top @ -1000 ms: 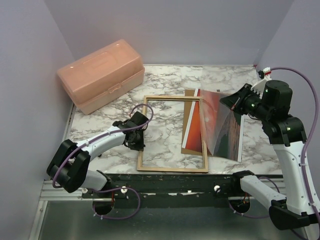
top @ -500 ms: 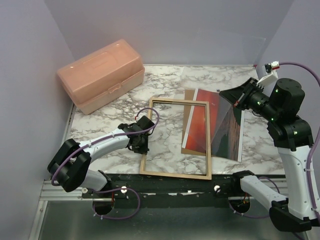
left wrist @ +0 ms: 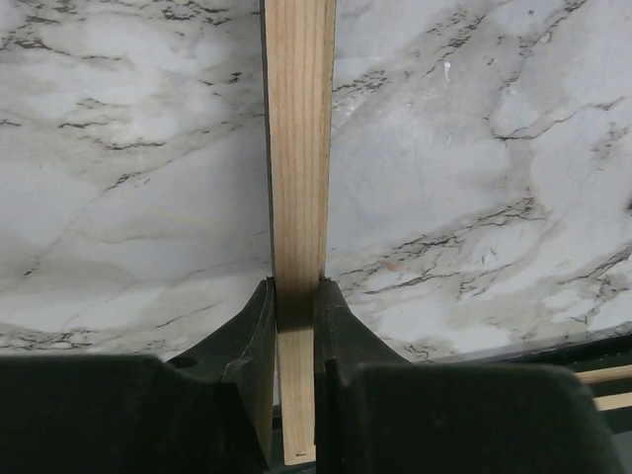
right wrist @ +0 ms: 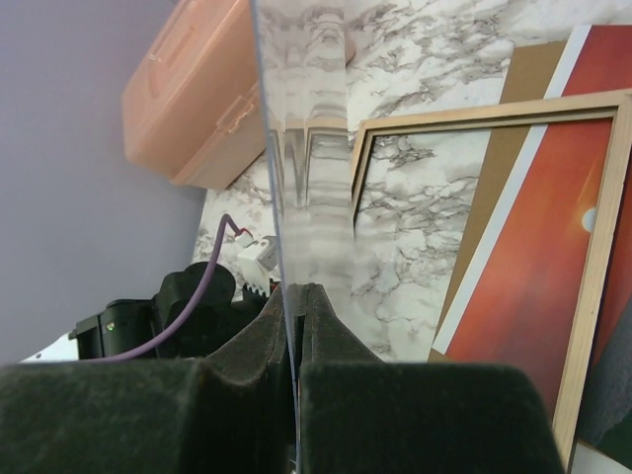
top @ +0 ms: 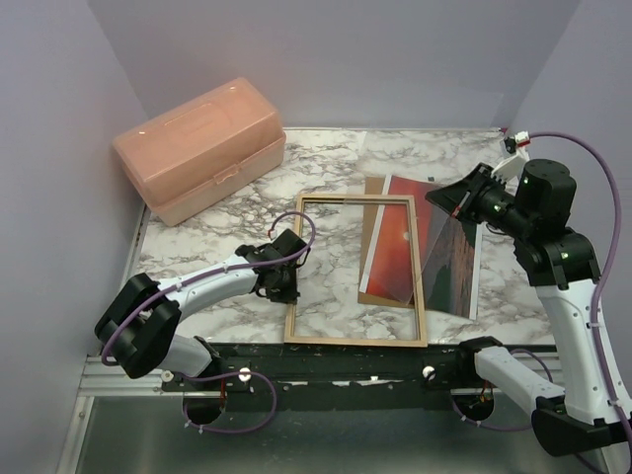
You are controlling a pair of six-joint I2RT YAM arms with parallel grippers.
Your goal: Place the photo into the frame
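Bare marble table (top: 207,232) lies open inside the frame (top: 355,342), in its left half, and along the far edge — the peach box (top: 197,148) fills the far-left corner. Over the photo (top: 393,247), on its right side, a tilted clear sheet (right wrist: 306,148) in the right gripper (top: 456,204) bars the way.

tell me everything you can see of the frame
The frame is a thin, empty rectangle of light tan wood, pale side up, on the marble table. The left gripper is shut on its left rail. Its right part overlaps the photo and brown board.
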